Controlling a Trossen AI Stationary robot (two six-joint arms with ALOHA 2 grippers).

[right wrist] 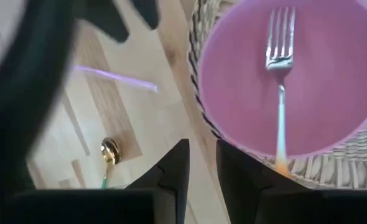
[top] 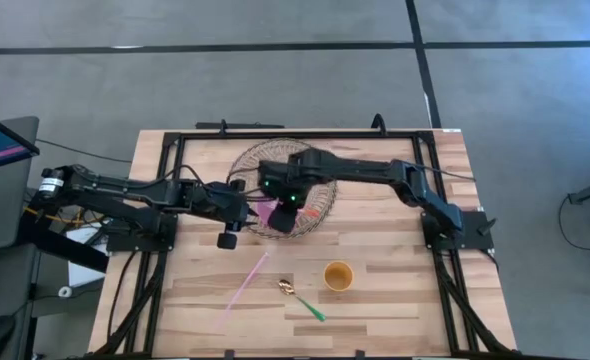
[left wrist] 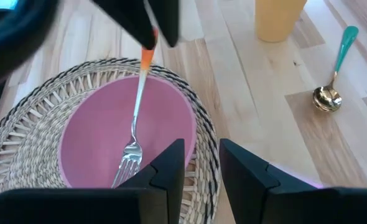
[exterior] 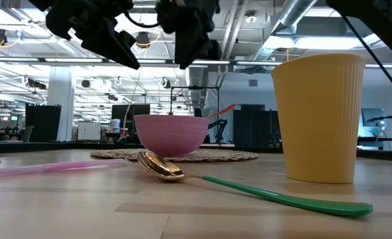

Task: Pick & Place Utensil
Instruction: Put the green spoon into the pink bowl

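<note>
A fork [left wrist: 134, 124] with an orange handle lies in the pink bowl [left wrist: 96, 137], tines on the bowl's floor and handle [exterior: 226, 109] leaning on the rim. The bowl stands on a woven mat [top: 250, 165]. My right gripper [top: 285, 220] hangs above the bowl's near rim. Its fingers are a little apart and hold nothing, and the fork's handle end [right wrist: 280, 165] lies beside them, not between them. My left gripper [top: 228, 238] hovers just left of the bowl, slightly open and empty.
On the near half of the table lie a gold spoon with a green handle [top: 297, 296], a yellow cup [top: 338, 275] standing upright, and a pink straw [top: 243, 288]. A black frame runs around the table's edges.
</note>
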